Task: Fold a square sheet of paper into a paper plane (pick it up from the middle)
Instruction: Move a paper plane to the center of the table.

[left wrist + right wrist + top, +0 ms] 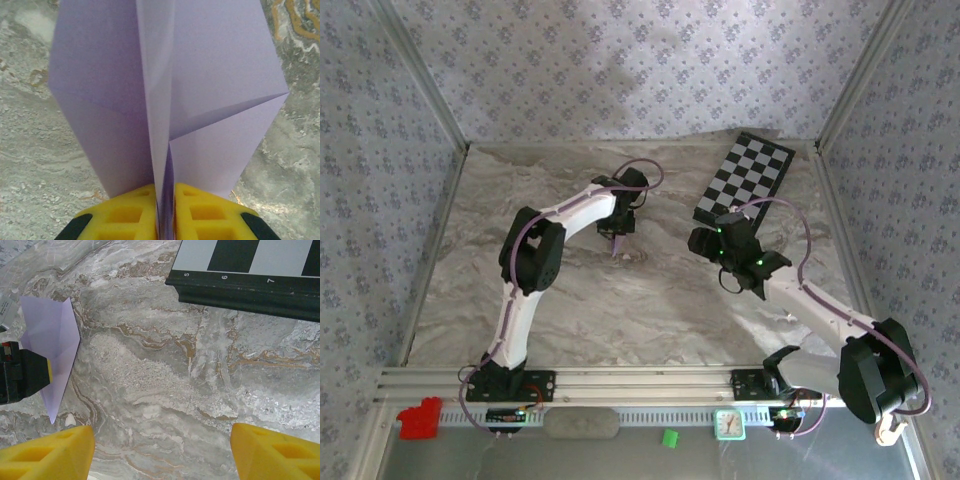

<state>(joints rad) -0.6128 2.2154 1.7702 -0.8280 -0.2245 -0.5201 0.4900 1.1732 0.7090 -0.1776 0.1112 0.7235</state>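
We see the paper plane folded and held by its centre keel in the left gripper. The jaws stand narrow, pressed flat against the lilac fold on either side. From above it sits at about 11 o'clock of the table centre, and we cannot tell whether its underside touches the marble. The right gripper stands wide and holds nothing. It hangs over bare marble, with the plane at its 9 o'clock and the chequered board at its 1 o'clock.

We judge the folding done, so the step in hand is setting the dart down and letting go. To do that well we would:

- Bring the keel low until it meets the marble.
- Open the left jaws slowly and evenly, so neither pad drags a wing sideways.
- Back off along the keel line, towards 6 o'clock in the left wrist view, not across the wings.
- Hold the right arm where it is, well apart, so it stirs nothing.

The creases look sharp, but thin paper may spring open a little once freed.

For writing, the dark rim of the board carries the numerals 5, 6 and 7. We find no brand or label on the paper, but a small printed label on the left gripper's grey housing
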